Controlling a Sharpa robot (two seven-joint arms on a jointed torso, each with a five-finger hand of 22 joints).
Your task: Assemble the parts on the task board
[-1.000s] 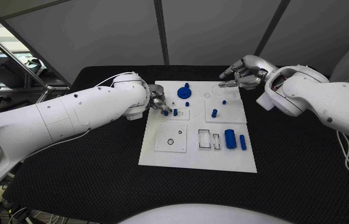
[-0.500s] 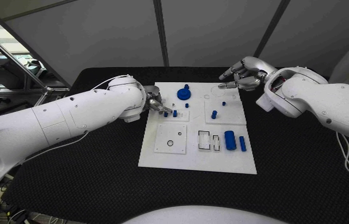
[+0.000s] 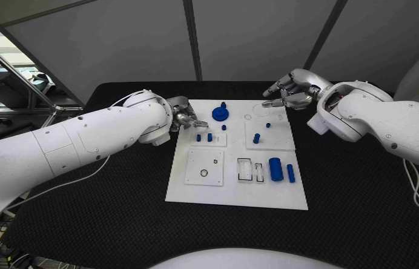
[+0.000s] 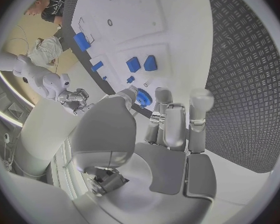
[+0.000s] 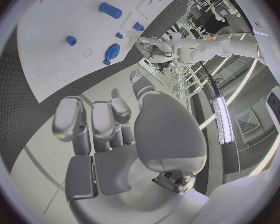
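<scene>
Left robot hand (image 3: 185,119) empty, fingers apart — beside task board (image 3: 237,191), right robot hand (image 3: 290,91) curled, empty

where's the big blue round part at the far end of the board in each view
Head view: round part at the board's far edge, just right of the left hand.
Left wrist view: round part by the fingertips.
Right wrist view: round part past the fingers.
Shared landmark: the white board.
</scene>
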